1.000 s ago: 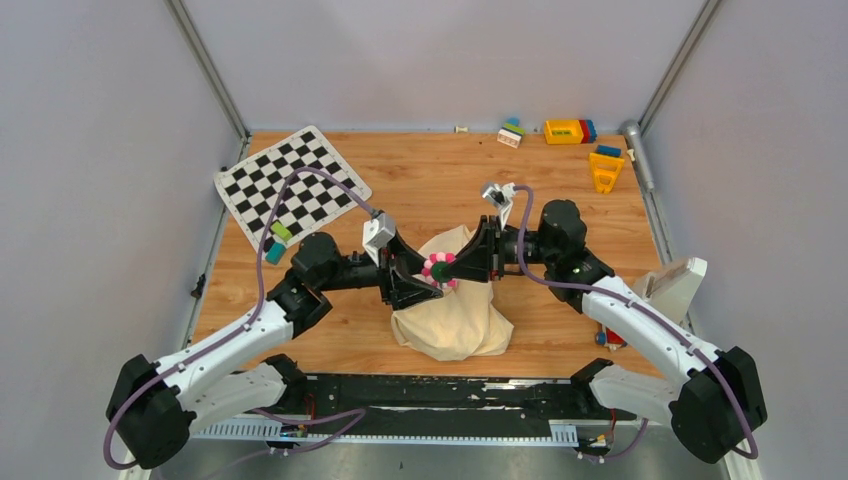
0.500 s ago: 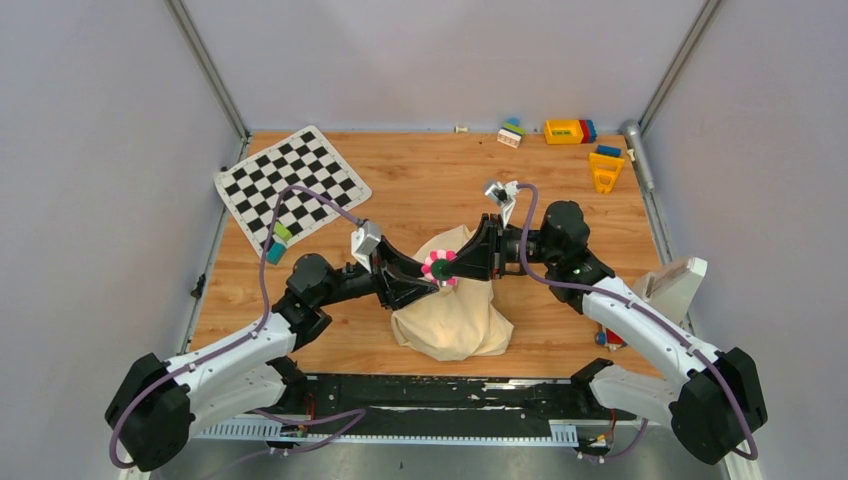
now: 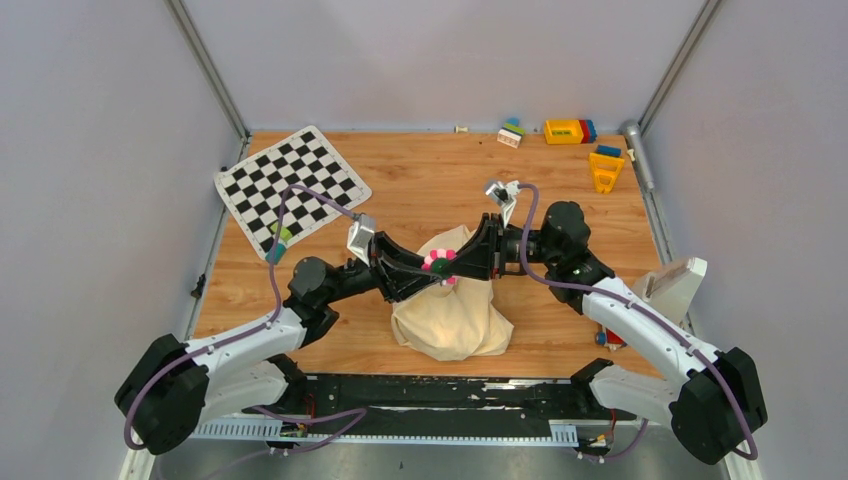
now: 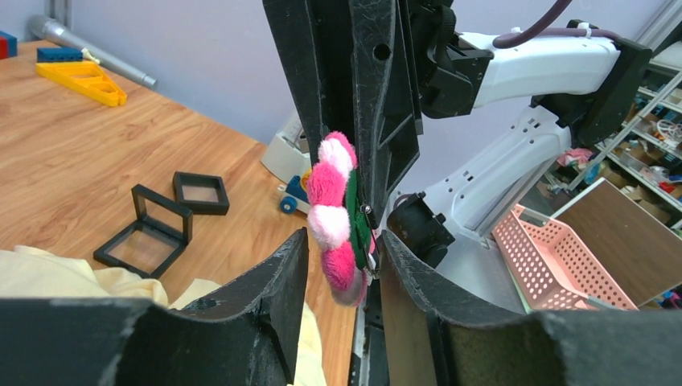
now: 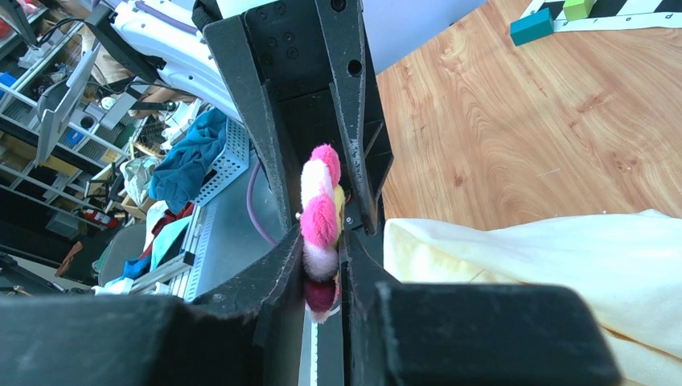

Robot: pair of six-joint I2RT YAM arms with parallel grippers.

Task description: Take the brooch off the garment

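pink brooch (image 5: 319, 217) clamped in right hand (image 5: 322, 251); left hand (image 4: 344, 241) apart around it (gap unclear from top)

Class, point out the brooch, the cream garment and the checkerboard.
brooch (image 4: 331, 211), left wrist view, pink petals.
cream garment (image 3: 455, 320), top external view, lower folds.
checkerboard (image 3: 292, 187), top external view, centre.

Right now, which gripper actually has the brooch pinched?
The right gripper: it clamps the brooch from both sides. The left gripper only straddles it, with a sliver of gap on each side, not yet clamped.
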